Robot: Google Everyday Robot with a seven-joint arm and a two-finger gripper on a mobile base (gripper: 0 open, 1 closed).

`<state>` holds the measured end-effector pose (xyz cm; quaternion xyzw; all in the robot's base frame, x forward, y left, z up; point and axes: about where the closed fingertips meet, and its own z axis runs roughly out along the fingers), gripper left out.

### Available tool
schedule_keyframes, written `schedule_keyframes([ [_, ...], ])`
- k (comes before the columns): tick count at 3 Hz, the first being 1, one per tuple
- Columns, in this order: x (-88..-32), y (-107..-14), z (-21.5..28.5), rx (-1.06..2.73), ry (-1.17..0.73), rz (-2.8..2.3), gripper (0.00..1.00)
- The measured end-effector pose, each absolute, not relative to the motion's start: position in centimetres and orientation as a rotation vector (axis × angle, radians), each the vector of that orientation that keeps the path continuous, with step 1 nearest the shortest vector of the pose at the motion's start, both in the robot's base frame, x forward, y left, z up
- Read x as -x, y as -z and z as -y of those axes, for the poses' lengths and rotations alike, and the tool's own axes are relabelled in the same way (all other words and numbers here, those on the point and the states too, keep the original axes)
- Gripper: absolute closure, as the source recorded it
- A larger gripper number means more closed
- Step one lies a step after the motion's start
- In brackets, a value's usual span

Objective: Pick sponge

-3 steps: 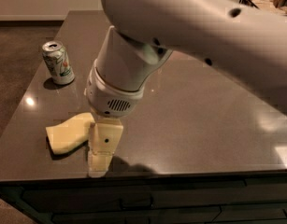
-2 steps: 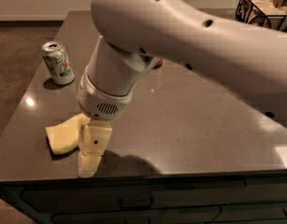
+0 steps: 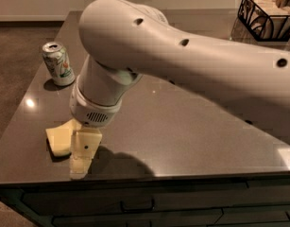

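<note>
Apparently mid-approach, the pale blocky gripper hangs at three o'clock of the flat pale-yellow foam sponge, its openness impossible to tell; next it needs centring over the sponge.

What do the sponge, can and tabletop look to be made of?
The sponge: pale-yellow foam by its look, matte. The can: likely thin metal, printed, shiny rim. The tabletop: dark polished stone or laminate, with glare spots. The claw hangs beside the sponge, near the front edge.
</note>
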<state>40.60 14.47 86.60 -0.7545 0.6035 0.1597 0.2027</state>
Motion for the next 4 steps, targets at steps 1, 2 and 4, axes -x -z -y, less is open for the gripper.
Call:
schedule_keyframes([
  [1, -41.4, -85.7, -15.0, 2.123, -0.357, -1.652, 0.0],
  [2, -42.1, -85.0, -15.4, 2.154, -0.285, -1.622, 0.0],
  [4, -43.4, -83.9, -16.0, 2.274, -0.205, -1.621, 0.18],
])
